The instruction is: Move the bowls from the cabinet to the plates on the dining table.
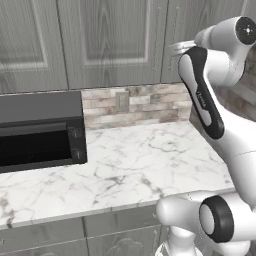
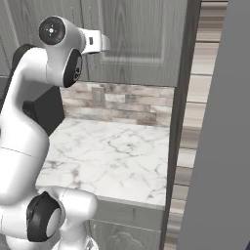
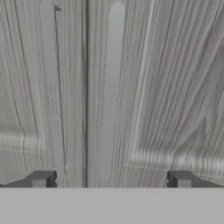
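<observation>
Looming white arm [image 1: 220, 125] in the left base view, raised toward closed cabinet [image 1: 110, 40] doors above and beyond the marble tabletop [image 1: 135, 165]; bowls presumably behind those doors, unseen. Same reach in the right base view, wrist pressed close to a cabinet door panel, tabletop below. Wide-open, empty hand [image 3: 111, 180] in the hand view, fingertips [image 3: 40, 180] straddling the slim bar handle [image 3: 109, 92] dead ahead — best advanced squarely, centred on the bar before closing and pulling.
</observation>
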You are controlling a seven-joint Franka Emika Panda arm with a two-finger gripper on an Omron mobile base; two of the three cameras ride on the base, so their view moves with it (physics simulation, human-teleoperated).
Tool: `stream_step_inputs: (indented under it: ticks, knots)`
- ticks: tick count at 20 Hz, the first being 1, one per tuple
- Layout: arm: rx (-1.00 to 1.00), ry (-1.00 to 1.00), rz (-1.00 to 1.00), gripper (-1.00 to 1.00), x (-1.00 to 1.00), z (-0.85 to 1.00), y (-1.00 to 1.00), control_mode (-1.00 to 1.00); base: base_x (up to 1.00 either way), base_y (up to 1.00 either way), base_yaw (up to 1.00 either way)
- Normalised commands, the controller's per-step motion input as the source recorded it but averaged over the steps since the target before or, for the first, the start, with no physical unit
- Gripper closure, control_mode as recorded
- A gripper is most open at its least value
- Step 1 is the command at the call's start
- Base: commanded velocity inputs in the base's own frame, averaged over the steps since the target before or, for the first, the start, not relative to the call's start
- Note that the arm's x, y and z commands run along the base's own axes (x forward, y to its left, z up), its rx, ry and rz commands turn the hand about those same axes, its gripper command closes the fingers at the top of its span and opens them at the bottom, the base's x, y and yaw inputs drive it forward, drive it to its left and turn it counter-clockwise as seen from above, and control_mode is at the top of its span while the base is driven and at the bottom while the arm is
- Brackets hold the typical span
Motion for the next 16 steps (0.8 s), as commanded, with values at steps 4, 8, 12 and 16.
stream_step_inputs:
  ticks: [4,8,12,16]
  knots:
    - [0.00,0.00,0.00,-1.00,0.21,0.00,0.02,-1.00,0.00,0.00,0.00]
    - [0.00,0.00,0.00,-1.00,0.20,0.00,0.01,-1.00,0.00,0.00,0.00]
    - [0.00,0.00,0.00,-1.00,0.20,0.00,0.03,-1.00,0.00,0.00,0.00]
    - [0.00,0.00,0.00,-1.00,0.20,0.00,0.01,-1.00,0.00,0.00,0.00]
